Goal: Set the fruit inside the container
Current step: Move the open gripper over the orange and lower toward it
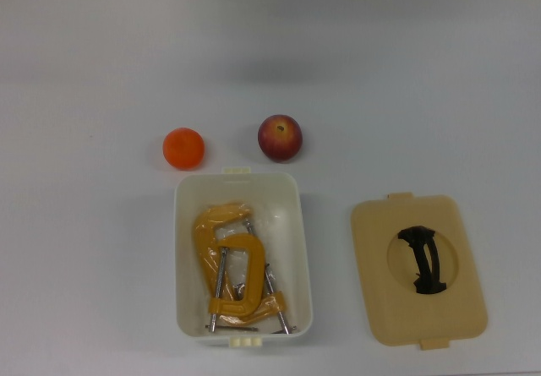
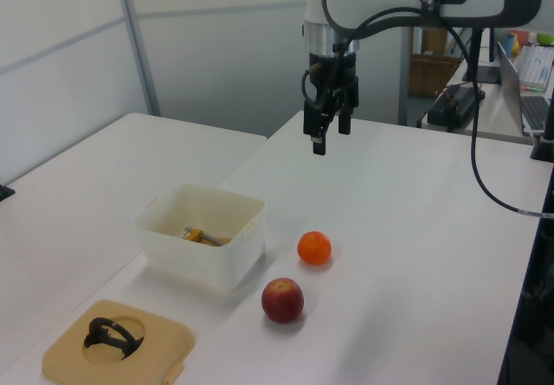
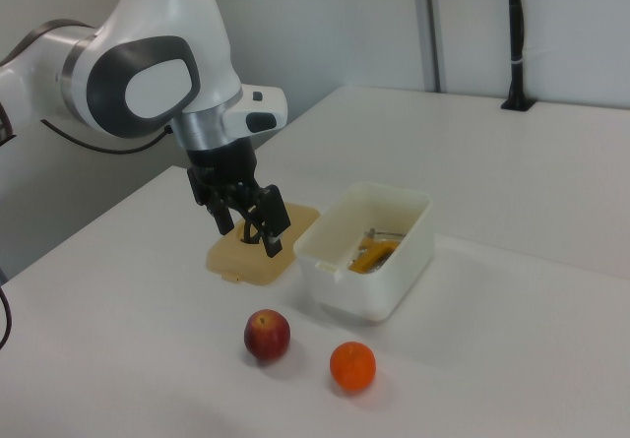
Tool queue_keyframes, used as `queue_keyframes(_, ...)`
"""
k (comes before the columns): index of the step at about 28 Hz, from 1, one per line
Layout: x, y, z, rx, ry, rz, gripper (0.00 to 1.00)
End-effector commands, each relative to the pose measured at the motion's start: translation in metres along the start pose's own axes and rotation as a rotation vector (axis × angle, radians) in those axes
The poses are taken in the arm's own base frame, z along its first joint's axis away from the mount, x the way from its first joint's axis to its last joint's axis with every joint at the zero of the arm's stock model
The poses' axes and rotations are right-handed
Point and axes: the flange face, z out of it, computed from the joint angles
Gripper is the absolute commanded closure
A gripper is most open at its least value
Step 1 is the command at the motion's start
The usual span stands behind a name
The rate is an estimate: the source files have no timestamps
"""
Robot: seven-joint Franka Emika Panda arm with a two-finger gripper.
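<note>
Two fruits lie on the white table. The orange [image 1: 183,148] [image 2: 314,247] [image 3: 352,366] and the dark red apple [image 1: 280,137] [image 2: 282,299] [image 3: 267,335] sit side by side, just outside one short end of the white container [image 1: 180,249] [image 2: 208,262] [image 3: 374,295]. The tub stands open. My gripper [image 2: 326,136] [image 3: 248,233] hangs well above the table, open and holding nothing. In the left view it is beyond the fruit, and it touches neither fruit nor tub.
Yellow C-clamps [image 1: 226,266] [image 2: 201,237] [image 3: 372,251] lie inside the container. A flat tan lid with a black handle [image 1: 380,308] [image 2: 164,342] [image 3: 246,261] rests on the table beside the tub, on the top view's right. A black cable [image 2: 485,186] hangs from the arm.
</note>
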Motion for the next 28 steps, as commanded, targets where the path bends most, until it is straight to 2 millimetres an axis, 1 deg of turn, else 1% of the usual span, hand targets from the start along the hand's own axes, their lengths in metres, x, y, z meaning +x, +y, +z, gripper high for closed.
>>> queue_keyframes(1, 0.003, 0.012, 0.001, -0.004, -0.014, 0.008, 0.00)
queue_keyframes(3, 0.003, 0.021, 0.001, -0.003, -0.015, 0.026, 0.00)
queue_keyframes(5, 0.003, 0.023, 0.001, -0.003, -0.015, 0.033, 0.00)
queue_keyframes(7, 0.005, 0.030, 0.006, -0.002, -0.022, 0.046, 0.00)
queue_keyframes(10, 0.018, 0.047, 0.030, -0.002, -0.058, 0.072, 0.00)
queue_keyframes(11, 0.025, 0.057, 0.043, -0.002, -0.066, 0.084, 0.00)
queue_keyframes(13, 0.033, 0.067, 0.059, -0.002, -0.078, 0.092, 0.00)
queue_keyframes(16, 0.043, 0.069, 0.084, -0.008, -0.108, 0.091, 0.00)
queue_keyframes(17, 0.050, 0.072, 0.101, -0.021, -0.119, 0.090, 0.00)
queue_keyframes(18, 0.054, 0.073, 0.108, -0.026, -0.117, 0.092, 0.00)
queue_keyframes(22, 0.063, 0.076, 0.138, -0.030, -0.138, 0.099, 0.00)
queue_keyframes(23, 0.066, 0.077, 0.149, -0.031, -0.149, 0.101, 0.00)
queue_keyframes(26, 0.071, 0.075, 0.171, -0.049, -0.175, 0.090, 0.00)
queue_keyframes(27, 0.072, 0.075, 0.180, -0.056, -0.183, 0.087, 0.00)
queue_keyframes(28, 0.075, 0.074, 0.194, -0.071, -0.182, 0.079, 0.00)
